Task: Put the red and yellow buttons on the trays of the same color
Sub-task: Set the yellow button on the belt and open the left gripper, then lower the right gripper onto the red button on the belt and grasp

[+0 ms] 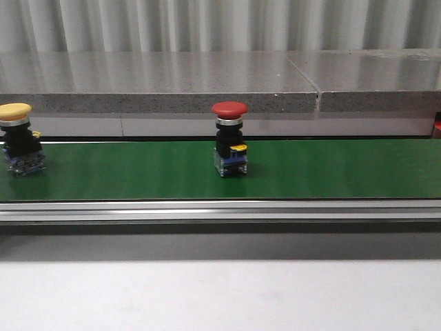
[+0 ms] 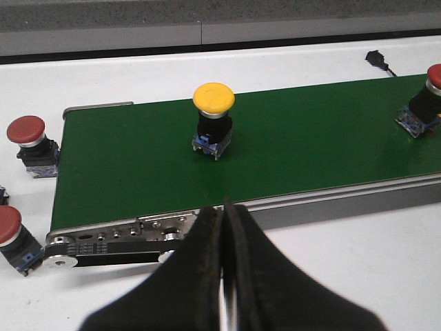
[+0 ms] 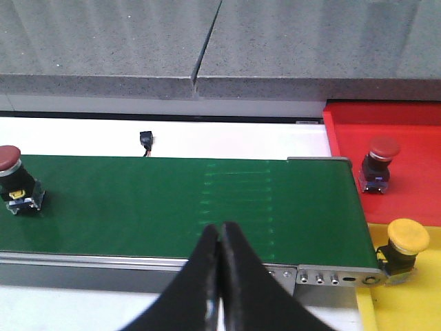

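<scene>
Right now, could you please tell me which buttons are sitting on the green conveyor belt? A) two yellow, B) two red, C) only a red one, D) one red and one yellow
D: the front view shows a red button near the middle of the green belt and a yellow button at its left end, both upright.

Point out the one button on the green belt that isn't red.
The yellow-capped button standing upright near the belt's left end; the other button on the belt has a red cap.
</scene>
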